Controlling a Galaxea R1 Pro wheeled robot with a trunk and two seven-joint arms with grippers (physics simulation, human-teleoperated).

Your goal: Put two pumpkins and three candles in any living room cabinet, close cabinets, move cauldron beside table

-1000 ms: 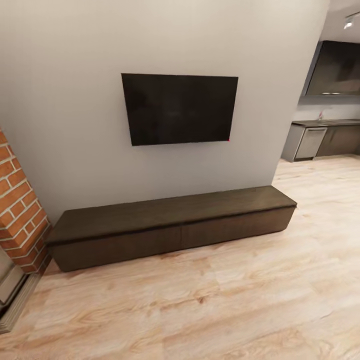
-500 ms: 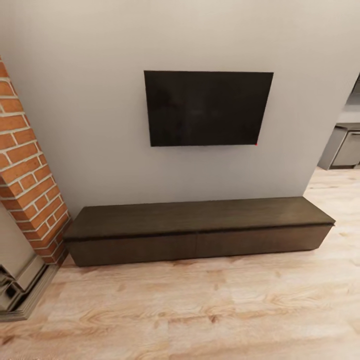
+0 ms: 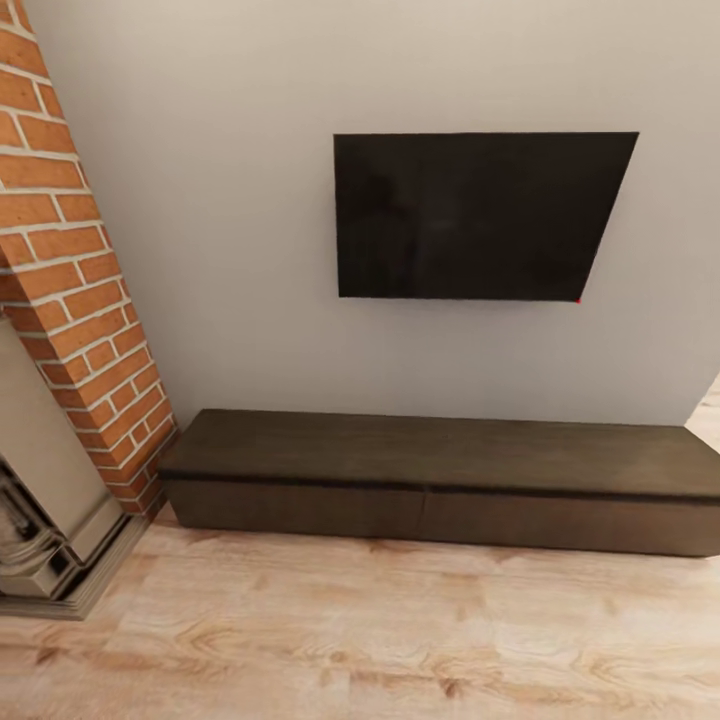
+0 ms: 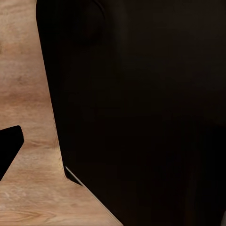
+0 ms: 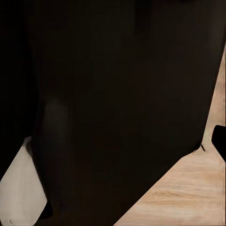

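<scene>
Lying long and low against the grey wall, the cabinet (image 3: 440, 490), dark brown, both drawer fronts sitting flush and shut, a thin seam between them near the middle. Resting directly on the pale wood floor (image 3: 360, 640), top bare, one end almost touching the brick fireplace (image 3: 70, 290). Hanging above on the wall, well apart from the top, a black television (image 3: 475, 215). At the foot of the brickwork, a stone hearth surround (image 3: 50, 540) stepping out onto the floor. Judging the drawers as stiff, heavy-fronted and handleless: likely needing a grip under the overhanging top edge or at the shadowed gap above each front, pulling straight out and level, with a smooth finish offering little purchase for slipping fingers. Looking for pumpkins, candles, cauldron and worktop here, finding none among these pictures. Showing in both wrist views, a large dark body close to the lens with slivers of floor beside it; jaws impossible to judge on either arm, neither how far open nor whether holding anything. Facing the cabinet from a little way off, probably needing to close in before any pulling.
</scene>
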